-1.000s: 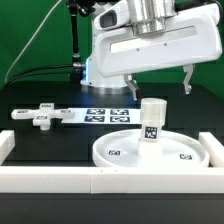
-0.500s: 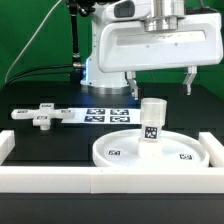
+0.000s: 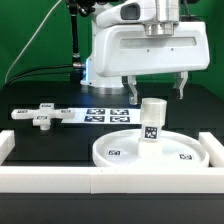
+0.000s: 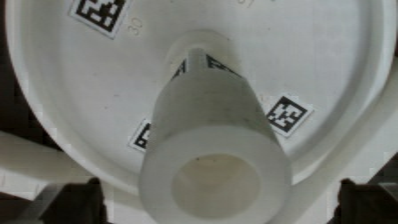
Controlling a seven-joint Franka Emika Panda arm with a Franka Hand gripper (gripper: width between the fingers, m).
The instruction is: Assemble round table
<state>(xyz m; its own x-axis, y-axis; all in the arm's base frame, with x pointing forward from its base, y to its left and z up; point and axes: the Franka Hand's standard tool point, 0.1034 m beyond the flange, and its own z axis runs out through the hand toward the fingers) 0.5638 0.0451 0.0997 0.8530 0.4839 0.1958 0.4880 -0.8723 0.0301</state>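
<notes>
Hovering open over the post (image 3: 152, 120) — the tool (image 3: 156, 96) has edged toward the exterior view's left.

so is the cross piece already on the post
No, the cross-shaped piece lies on the table, apart from the post standing on the disc.

No readable words: only a small printed number and black-and-white square tags (image 3: 152, 131) on disc (image 3: 125, 141) and post (image 3: 152, 108).

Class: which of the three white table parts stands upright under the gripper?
The cylindrical post, standing on the rimmed disc below the gripper; the disc and cross-shaped piece lie flat.
</notes>
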